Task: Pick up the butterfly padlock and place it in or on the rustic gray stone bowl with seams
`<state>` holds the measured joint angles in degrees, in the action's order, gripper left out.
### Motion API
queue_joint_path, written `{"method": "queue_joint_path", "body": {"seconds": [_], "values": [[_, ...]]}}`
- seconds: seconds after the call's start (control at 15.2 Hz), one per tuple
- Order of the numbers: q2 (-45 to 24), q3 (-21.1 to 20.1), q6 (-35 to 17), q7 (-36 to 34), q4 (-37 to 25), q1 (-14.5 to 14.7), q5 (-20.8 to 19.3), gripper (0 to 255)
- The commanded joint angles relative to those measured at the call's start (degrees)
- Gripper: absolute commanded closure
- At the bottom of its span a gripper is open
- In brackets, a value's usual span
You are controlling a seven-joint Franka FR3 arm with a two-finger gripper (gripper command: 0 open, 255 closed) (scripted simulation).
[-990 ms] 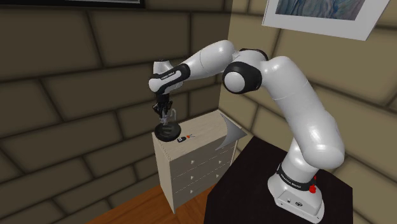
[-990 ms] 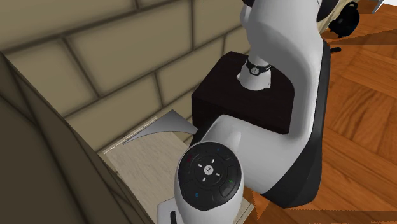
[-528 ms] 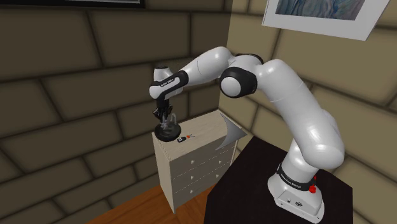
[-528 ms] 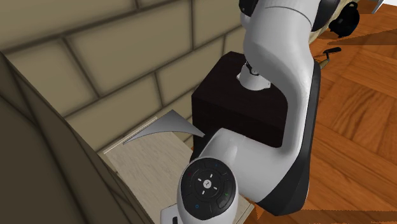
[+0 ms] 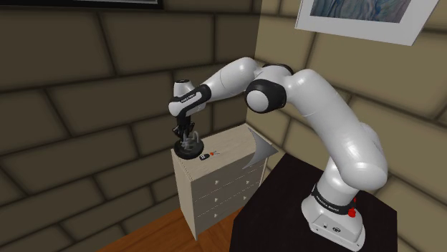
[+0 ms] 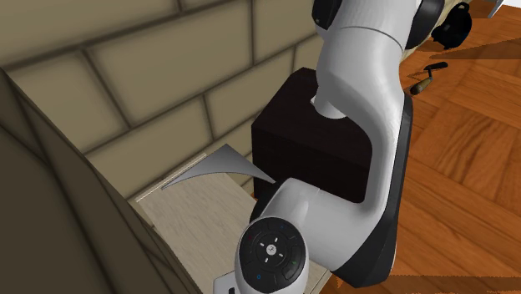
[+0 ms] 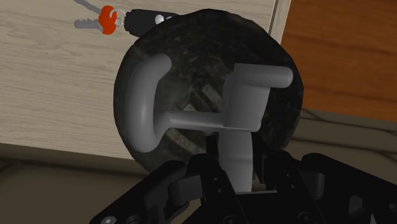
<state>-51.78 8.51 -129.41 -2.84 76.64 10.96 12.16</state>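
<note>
A grey padlock [image 7: 245, 105] with a thick curved shackle [image 7: 143, 102] is clasped between my black fingers; my gripper [image 7: 232, 175] is shut on it. Directly beyond it lies the dark, mottled stone bowl [image 7: 191, 48], round and seamed, with the lock hanging just above its hollow. In the shoulder view my gripper [image 5: 188, 136] points straight down over the bowl [image 5: 188, 150], which stands on the far left corner of a pale wooden dresser [image 5: 222, 172]. I cannot tell whether the lock touches the bowl.
A small key with a red tag [image 7: 102, 18] and a dark item [image 5: 204, 156] lie on the dresser top beside the bowl. A grey curved sheet [image 5: 259, 152] sits at the dresser's right end, near the dark stand [image 5: 315, 207]. Stone walls close in behind.
The arm has stretched out and lowered, bringing my gripper with the padlock down closer to the bowl. The bowl and keys have not moved.
</note>
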Motion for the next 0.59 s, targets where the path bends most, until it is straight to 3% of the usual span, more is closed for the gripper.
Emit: {"method": "queue_joint_path", "body": {"seconds": [0.0, 0.13, 0.2, 0.53], "values": [[0.0, 0.0, 0.0, 0.0, 0.0, 0.0, 0.0, 255], [0.0, 0.0, 0.0, 0.0, 0.0, 0.0, 0.0, 255], [0.0, 0.0, 0.0, 0.0, -0.1, 0.0, 0.0, 0], [0.0, 0.0, 0.0, 0.0, 0.0, 0.0, 0.0, 0]]}}
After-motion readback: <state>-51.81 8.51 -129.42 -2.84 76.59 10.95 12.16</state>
